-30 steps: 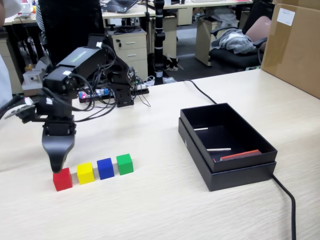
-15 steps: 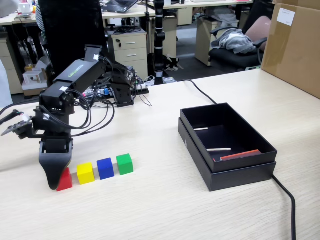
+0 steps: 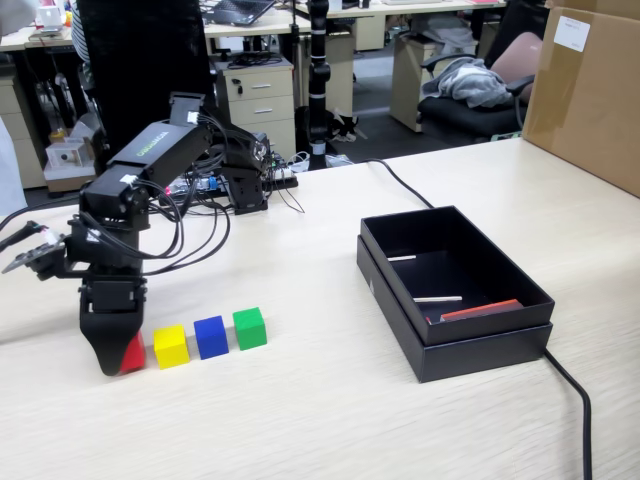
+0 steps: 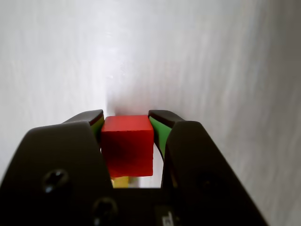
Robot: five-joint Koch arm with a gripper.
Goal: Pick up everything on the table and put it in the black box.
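1. Red cube (image 4: 127, 145) sits between the two jaws of the gripper (image 4: 126, 118); in the wrist view its sides touch the green pads (image 4: 160, 130) on both sides, so the claw is closed on it.
2. In the fixed view the gripper (image 3: 112, 362) points straight down near the left end of the tabletop's front edge, its tip at the table (image 3: 300, 420) surface, and only a corner of the red cube (image 3: 133, 353) shows to its right.
3. Whether the red cube rests on the table or is just clear of it cannot be told.
4. A yellow cube (image 3: 171, 345) stands just beside the red one, then a blue cube (image 3: 211, 336) and a green cube (image 3: 249, 327), forming a short row that runs toward the middle of the tabletop and slightly away from the front edge.
5. A sliver of the yellow cube (image 4: 121, 182) shows below the red one in the wrist view.
6. The black box (image 3: 500, 340) stands well apart from the cubes, toward the tabletop's right edge, nested in its lid and open at the top.
7. Inside the box lie a few thin strips, two pale and one orange-red.
8. A black cable (image 3: 575, 395) runs along the table past the box's right front corner toward the front edge.
9. A brown carton (image 3: 590, 95) stands at the far right corner of the tabletop.
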